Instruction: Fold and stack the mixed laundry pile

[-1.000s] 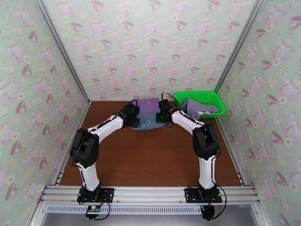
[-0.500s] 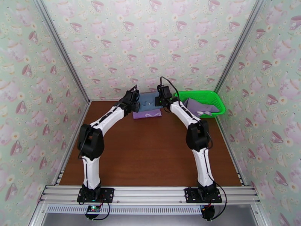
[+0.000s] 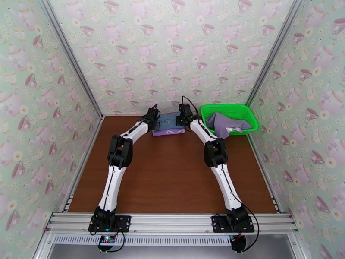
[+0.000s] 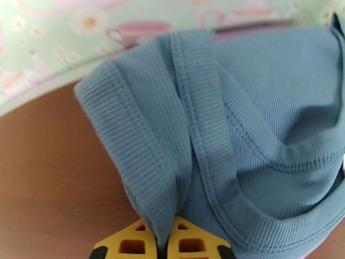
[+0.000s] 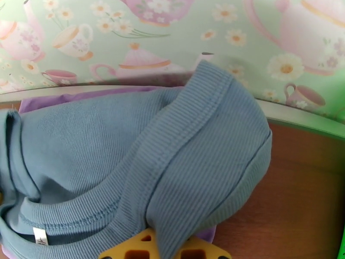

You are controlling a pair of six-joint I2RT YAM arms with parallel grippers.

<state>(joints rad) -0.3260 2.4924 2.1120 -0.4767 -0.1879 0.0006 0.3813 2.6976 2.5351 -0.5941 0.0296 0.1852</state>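
Gripping 1 blue-grey garment [image 4: 258,104], left gripper [image 4: 166,243] and right gripper [image 5: 167,249] have jaws clamped.

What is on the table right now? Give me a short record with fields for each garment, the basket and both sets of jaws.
blue shirt: lying over the purple one at the far edge of the table
purple shirt: folded flat underneath, near edge showing
pale purple garment: loose in the basket, unfolded
basket: green mesh, far right corner
left jaws: shut on the blue shirt's left ribbed edge
right jaws: shut on its right ribbed edge
table: brown wood
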